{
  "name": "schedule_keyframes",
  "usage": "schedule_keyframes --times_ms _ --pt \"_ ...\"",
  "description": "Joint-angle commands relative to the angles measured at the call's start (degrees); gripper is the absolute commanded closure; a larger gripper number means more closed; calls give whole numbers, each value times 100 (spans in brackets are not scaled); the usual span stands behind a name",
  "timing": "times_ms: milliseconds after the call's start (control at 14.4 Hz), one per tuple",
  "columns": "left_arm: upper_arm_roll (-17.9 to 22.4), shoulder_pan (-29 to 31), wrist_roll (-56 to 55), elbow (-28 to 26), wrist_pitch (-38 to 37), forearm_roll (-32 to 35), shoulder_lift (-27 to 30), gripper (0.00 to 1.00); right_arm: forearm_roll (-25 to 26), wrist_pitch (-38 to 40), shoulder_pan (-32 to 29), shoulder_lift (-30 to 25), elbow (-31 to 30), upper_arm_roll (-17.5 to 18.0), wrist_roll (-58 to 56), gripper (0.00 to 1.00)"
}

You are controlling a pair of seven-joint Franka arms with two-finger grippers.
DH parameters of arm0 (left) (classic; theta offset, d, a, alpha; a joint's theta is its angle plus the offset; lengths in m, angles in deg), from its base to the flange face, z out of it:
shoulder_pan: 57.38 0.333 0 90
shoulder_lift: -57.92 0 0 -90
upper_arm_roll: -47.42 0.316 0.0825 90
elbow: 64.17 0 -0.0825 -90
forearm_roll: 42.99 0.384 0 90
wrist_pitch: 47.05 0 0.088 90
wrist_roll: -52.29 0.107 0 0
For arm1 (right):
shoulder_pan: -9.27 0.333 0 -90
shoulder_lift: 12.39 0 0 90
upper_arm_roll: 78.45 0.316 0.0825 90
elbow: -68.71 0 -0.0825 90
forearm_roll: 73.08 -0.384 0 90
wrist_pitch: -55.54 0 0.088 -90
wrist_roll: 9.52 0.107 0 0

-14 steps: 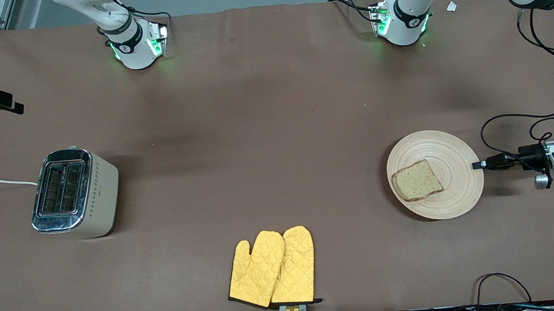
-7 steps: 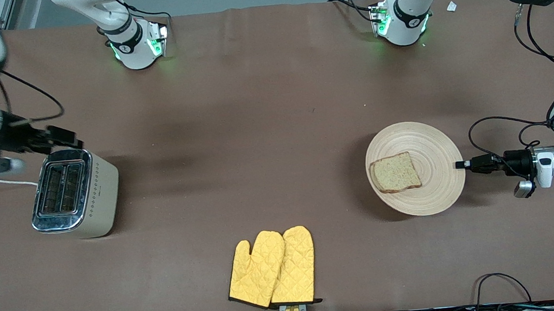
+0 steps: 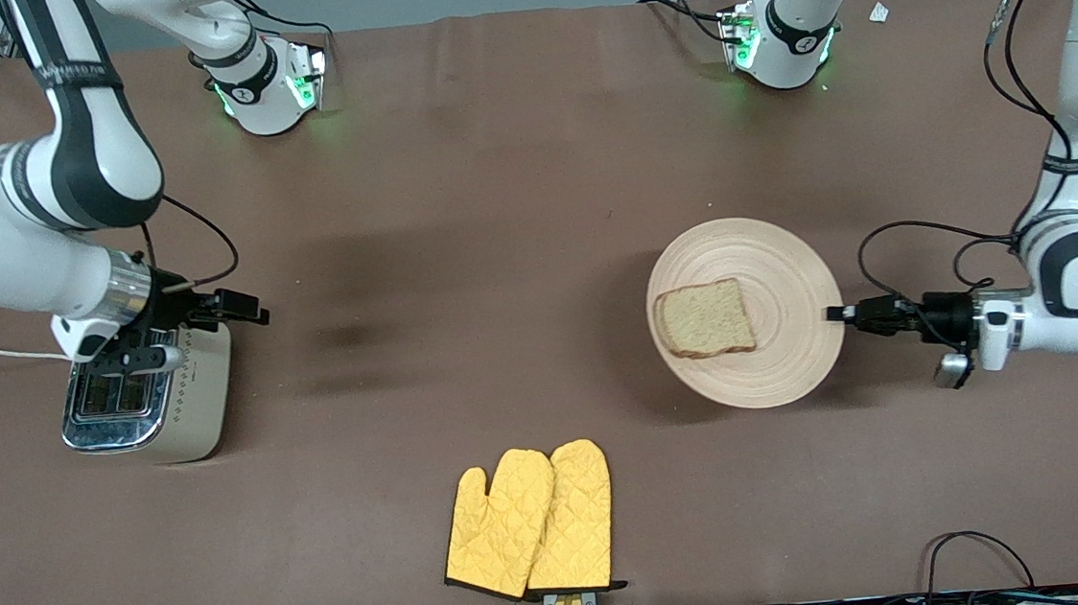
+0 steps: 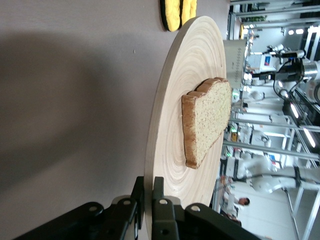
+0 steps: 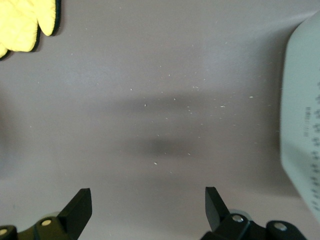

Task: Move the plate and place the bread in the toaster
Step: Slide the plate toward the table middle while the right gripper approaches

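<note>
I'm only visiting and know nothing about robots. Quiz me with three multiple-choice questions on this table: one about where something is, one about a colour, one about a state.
1. Where is the bread?
A. in the toaster
B. on the plate
C. on the mitts

2. What colour are the oven mitts?
A. yellow
B. blue
C. red

3. How is the left gripper?
A. open over the mitts
B. open beside the toaster
C. shut on the plate

Answers:
1 B, the slice lies on the plate.
2 A, both mitts are yellow.
3 C, its fingers pinch the plate's rim. The right gripper is open by the toaster.
</note>
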Motion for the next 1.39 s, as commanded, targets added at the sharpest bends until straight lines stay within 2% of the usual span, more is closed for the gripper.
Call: schedule_keyframes --times_ms 0,348,487,766,974,1183,1322 --pt "-394 50 7 -775 371 -420 388 100 -255 -480 203 341 -31 -34 0 0" --pt "-457 -872 -2 -837 862 -455 230 100 -465 -1280 1081 728 -14 -25 764 0" --pt "-457 -1275 50 -915 1379 -891 28 100 -597 -1764 1354 887 -31 -25 808 0" --pt "-457 -2014 86 -951 2311 -1596 -131 100 -659 -1871 1626 966 -31 -34 1228 0" --pt "-457 -2393 86 -925 2655 -2097 -219 100 -659 -1915 1706 975 -22 -43 1397 2" --pt "-439 -2543 24 -890 2718 -2090 -359 99 -659 -1897 1733 992 -31 -43 1476 4" --pt "-413 -2570 25 -890 2718 -2055 -395 96 -650 -1897 1856 1001 -75 -52 1651 11"
